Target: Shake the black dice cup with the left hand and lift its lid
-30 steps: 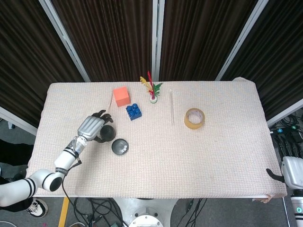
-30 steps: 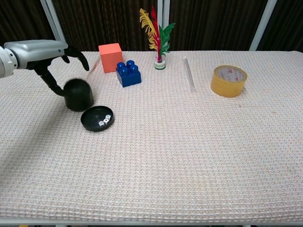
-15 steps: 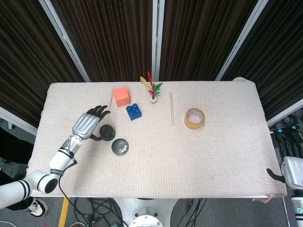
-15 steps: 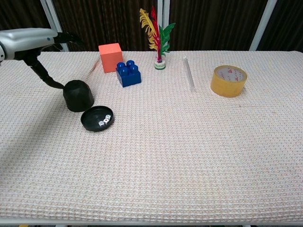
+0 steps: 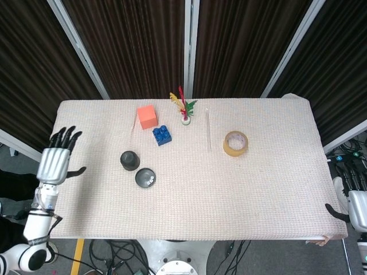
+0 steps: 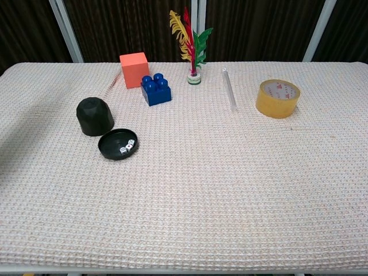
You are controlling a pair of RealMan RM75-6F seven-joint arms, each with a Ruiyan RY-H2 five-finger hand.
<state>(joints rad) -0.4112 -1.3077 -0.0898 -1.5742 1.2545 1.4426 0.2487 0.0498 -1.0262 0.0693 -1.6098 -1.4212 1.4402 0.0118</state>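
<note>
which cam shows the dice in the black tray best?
Chest view: the dice sit in the black tray as separate white cubes, with dark pips just visible. The head view shows the same tray from above with only a small pale speck inside, too small to tell the dice apart.

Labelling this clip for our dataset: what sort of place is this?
Probably a lab test bench, not a home: a cloth-covered table, dark curtains on metal poles behind it, loose cables on the floor below.
</note>
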